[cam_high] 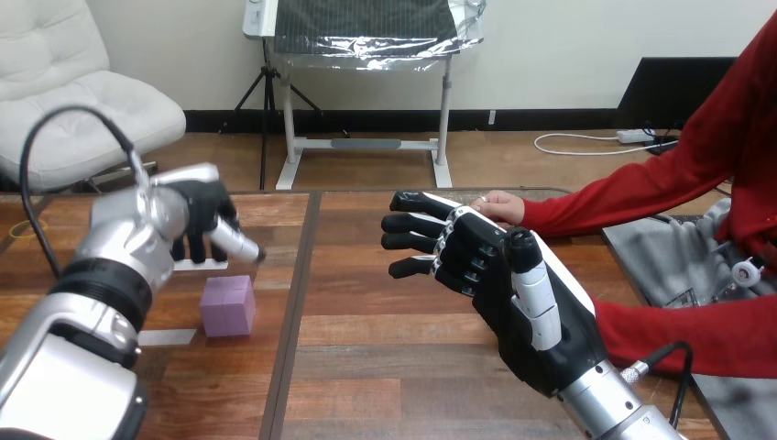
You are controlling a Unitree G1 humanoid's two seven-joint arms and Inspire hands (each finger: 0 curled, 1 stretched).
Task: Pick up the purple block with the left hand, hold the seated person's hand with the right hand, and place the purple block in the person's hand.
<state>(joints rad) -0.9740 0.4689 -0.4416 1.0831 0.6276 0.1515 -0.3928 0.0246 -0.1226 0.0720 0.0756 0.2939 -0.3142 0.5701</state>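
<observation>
A purple block [228, 305] sits on the wooden table [385, 367] at the left. My left hand [203, 220] hovers just above and behind it, fingers pointing down and relaxed, holding nothing. My right hand [476, 261] is raised over the table's middle, palm turned left, fingers straight and spread. The person's hand [499, 206] rests on the table just behind my right hand's fingers, at the end of a red sleeve; whether the two touch I cannot tell.
A white strip [167, 336] lies on the table left of the block, and another [200, 265] lies under my left hand. A grey mat [660, 266] covers the table's right side. The person's other forearm [696, 335] lies across the right edge.
</observation>
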